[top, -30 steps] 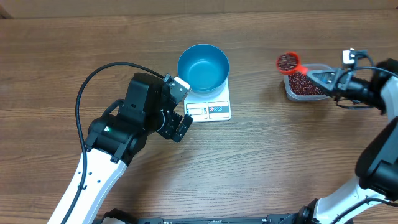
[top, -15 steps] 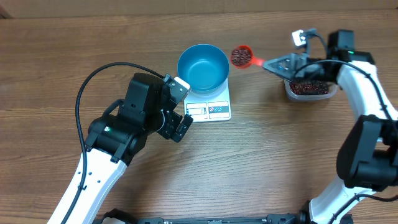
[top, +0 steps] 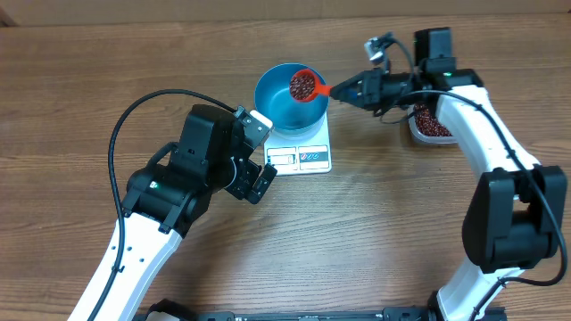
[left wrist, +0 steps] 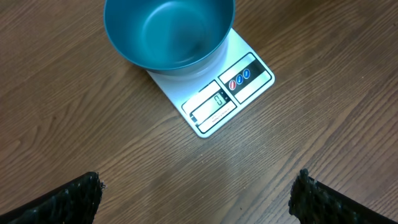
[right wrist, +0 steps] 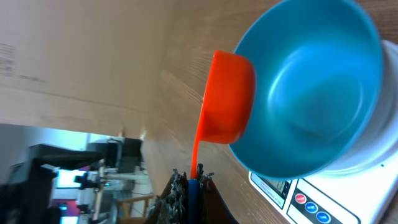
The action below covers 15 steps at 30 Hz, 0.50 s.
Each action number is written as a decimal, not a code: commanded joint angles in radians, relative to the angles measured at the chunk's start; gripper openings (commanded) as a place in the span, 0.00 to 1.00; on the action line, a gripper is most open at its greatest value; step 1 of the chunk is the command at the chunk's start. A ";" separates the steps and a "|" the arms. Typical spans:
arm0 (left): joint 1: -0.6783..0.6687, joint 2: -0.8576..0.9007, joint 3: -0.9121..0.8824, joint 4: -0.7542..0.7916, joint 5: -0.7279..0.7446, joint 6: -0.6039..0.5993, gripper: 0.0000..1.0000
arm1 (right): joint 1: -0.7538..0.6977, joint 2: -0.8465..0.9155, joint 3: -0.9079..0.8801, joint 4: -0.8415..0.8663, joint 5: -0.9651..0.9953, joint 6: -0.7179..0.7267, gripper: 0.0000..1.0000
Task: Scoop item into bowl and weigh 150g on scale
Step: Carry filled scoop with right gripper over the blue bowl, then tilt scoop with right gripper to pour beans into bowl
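We see the blue bowl (top: 284,105) standing on the far half of the white scale (top: 308,158), near the middle of the table (top: 384,232). The right end effector (top: 350,89) is clamped on the handle of a red scoop (top: 314,89), whose cup hangs over the right part of the bowl with a load of beans (top: 302,85) in it. From the right wrist we get only the scoop's underside, so its load is hidden there. More beans lie in a clear tub (top: 417,135) to the right, largely covered by the right arm. The left end effector (left wrist: 196,202) hovers just near and left of the scale, fingers wide apart and holding nothing. Its camera cuts the fingers off at the bottom corners and clips the bowl's far rim. In that view the bowl's inside shows only smooth blue wall, and the display seems to read zero, though the digits are tiny
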 commanded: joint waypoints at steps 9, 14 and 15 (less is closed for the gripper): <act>0.005 -0.009 0.023 0.004 0.018 0.015 1.00 | 0.126 -0.038 0.209 -0.177 0.374 -0.037 0.04; 0.005 -0.009 0.023 0.004 0.018 0.015 1.00 | 0.180 -0.038 0.304 -0.300 0.609 -0.038 0.04; 0.005 -0.009 0.023 0.004 0.018 0.015 1.00 | 0.185 -0.038 0.311 -0.307 0.623 -0.038 0.04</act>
